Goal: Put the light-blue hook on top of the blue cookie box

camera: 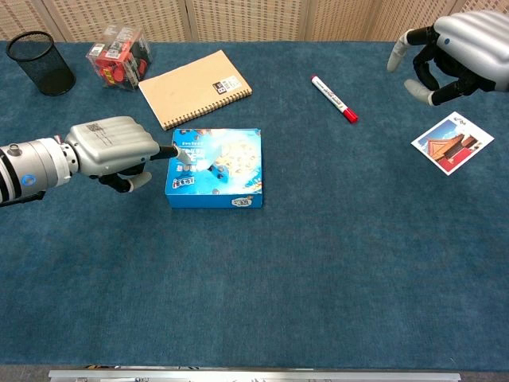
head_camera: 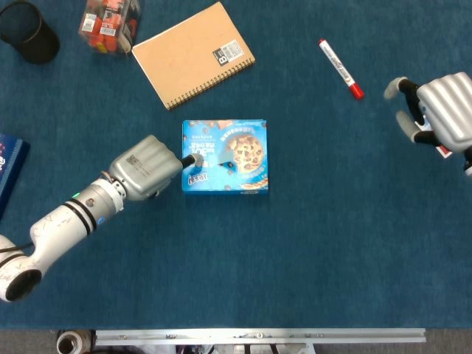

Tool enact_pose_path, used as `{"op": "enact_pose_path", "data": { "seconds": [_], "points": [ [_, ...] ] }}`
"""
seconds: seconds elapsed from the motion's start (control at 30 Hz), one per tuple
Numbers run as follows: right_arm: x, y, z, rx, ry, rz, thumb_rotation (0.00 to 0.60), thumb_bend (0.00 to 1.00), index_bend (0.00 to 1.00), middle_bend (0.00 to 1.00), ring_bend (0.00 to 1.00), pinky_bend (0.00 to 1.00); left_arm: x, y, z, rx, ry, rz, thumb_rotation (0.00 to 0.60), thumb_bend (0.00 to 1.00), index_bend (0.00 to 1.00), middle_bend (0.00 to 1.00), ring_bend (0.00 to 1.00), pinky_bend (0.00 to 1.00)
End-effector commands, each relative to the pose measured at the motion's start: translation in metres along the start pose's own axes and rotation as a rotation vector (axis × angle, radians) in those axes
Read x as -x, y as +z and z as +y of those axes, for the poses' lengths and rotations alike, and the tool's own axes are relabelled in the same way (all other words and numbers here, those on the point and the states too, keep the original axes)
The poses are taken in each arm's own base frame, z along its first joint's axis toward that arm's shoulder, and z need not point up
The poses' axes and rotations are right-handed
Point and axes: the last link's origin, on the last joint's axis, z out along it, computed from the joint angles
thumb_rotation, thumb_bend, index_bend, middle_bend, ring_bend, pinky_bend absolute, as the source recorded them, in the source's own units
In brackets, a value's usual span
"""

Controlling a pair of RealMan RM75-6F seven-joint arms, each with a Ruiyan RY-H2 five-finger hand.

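Light-blue hook (head_camera: 223, 164): lies on the lid of the blue cookie box (head_camera: 247, 133), left of the printed cookie; small and pale against the print, so its outline is hard to read (chest view shows it as a grey-white lump (camera: 216, 165)).
Blue cookie box, position: flat on the table (head_camera: 310, 251), centre-left of the frame, below the spiral notebook (head_camera: 193, 53).
Left hand (head_camera: 146, 168): at the box's left edge, one pale-tipped finger (camera: 169, 152) stretched onto the lid; the fingertip sits just left of the hook, and whether it touches the hook cannot be told. The other fingers are curled under the palm and largely hidden; nothing is seen grasped.
Right hand (head_camera: 435, 114): right edge of the frame, partly cut off in both views; fingers curved and spread, holding nothing.
Photo card (camera: 452, 142): below the right hand in the chest view; in the head view almost wholly hidden behind that hand.
Red-capped marker (head_camera: 341, 68): upper right of centre.
Mesh pen cup (camera: 40, 62): upper left corner.
Clear box of red items (camera: 119, 56): beside the cup (contents unclear).
Dark object (head_camera: 9, 166): left edge, cut off.
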Motion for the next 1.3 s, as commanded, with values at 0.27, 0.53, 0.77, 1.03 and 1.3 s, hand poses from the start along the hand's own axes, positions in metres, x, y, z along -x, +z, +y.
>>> {"op": "enact_pose_path", "data": {
  "seconds": [0.27,0.53,0.77,1.03,1.3],
  "points": [
    [-0.015,-0.010,0.023,0.067,0.023,0.058,0.600,0.41,0.42,0.72,0.77,0.84,-0.008,-0.031,-0.032,-0.147,-0.121,0.147,0.600,0.81,0.12,0.80,0.77,0.93],
    [-0.016,-0.032,0.055,0.187,0.047,0.070,0.600,0.37,0.38,0.55,0.52,0.63,0.004,-0.074,-0.073,-0.368,-0.253,0.270,0.523,0.51,0.10,0.48,0.48,0.65],
    [-0.011,-0.058,0.078,0.288,0.041,0.078,0.600,0.21,0.35,0.43,0.37,0.52,0.021,-0.117,-0.095,-0.569,-0.334,0.368,0.344,0.36,0.10,0.37,0.36,0.47],
    [-0.005,-0.092,0.093,0.386,0.013,0.121,0.600,0.16,0.35,0.42,0.37,0.52,0.049,-0.169,-0.096,-0.802,-0.378,0.397,0.600,0.36,0.10,0.35,0.36,0.44],
    [0.000,-0.112,0.090,0.400,0.027,0.125,0.600,0.16,0.35,0.42,0.37,0.52,0.063,-0.192,-0.083,-0.857,-0.387,0.417,0.600,0.36,0.10,0.35,0.36,0.42]
  ]
}}
